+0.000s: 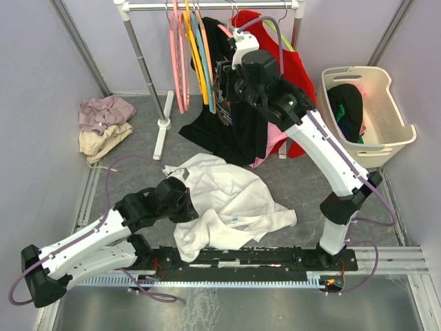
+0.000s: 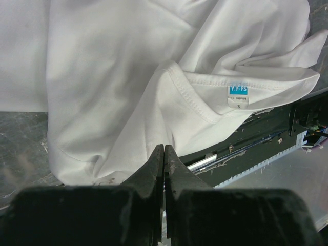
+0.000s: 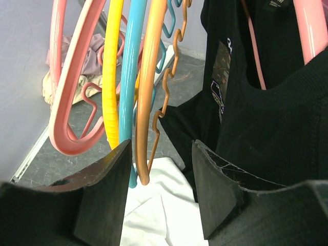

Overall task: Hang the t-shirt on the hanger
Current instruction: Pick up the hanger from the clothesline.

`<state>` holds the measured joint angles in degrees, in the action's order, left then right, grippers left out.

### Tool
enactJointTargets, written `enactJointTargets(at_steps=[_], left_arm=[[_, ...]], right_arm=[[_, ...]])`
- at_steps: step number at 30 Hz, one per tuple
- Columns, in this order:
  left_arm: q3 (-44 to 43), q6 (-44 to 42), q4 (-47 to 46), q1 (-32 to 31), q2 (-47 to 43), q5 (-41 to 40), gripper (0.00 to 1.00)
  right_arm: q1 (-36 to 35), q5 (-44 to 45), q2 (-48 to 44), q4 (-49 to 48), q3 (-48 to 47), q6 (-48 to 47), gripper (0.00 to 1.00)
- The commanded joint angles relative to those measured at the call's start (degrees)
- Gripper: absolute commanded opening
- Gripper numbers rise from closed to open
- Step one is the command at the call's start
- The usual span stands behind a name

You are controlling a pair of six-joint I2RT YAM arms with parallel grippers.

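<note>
The white t-shirt [image 1: 227, 200] lies crumpled on the floor in front of the arms. In the left wrist view [image 2: 118, 77] its neck and blue label [image 2: 237, 91] face up. My left gripper [image 1: 187, 205] is shut at the shirt's left edge, and in its own view [image 2: 164, 154] the tips meet just before the hem with no cloth seen between them. The orange hanger [image 3: 147, 92] hangs on the rail among pink, yellow and blue hangers [image 1: 209, 76]. My right gripper [image 3: 161, 169] is open, with the hanger's lower end between its fingers, touching neither. It also shows in the top view [image 1: 224, 81].
The clothes rack [image 1: 207, 5] stands at the back with a black printed shirt [image 1: 234, 131], a red garment [image 1: 296, 69] and a pink one on it. A cream laundry basket [image 1: 386, 131] sits at the right. A pile of clothes [image 1: 103, 124] lies at the left.
</note>
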<state>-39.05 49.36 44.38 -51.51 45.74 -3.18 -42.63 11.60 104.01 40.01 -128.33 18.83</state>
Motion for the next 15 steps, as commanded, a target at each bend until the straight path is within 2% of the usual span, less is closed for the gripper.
enactJointTargets(at_steps=[1,15], left_arm=[[-2.06,-1.47,-0.06,-0.04,-1.2,-1.34,0.04],[-2.68,-1.46,1.23,-0.03,-1.88,-1.94,0.04]], right_arm=[[0.07,0.04,0.45,-1.06,-3.4,0.24,0.58],[0.07,0.05,3.21,-0.36,-5.52,0.51,0.58]])
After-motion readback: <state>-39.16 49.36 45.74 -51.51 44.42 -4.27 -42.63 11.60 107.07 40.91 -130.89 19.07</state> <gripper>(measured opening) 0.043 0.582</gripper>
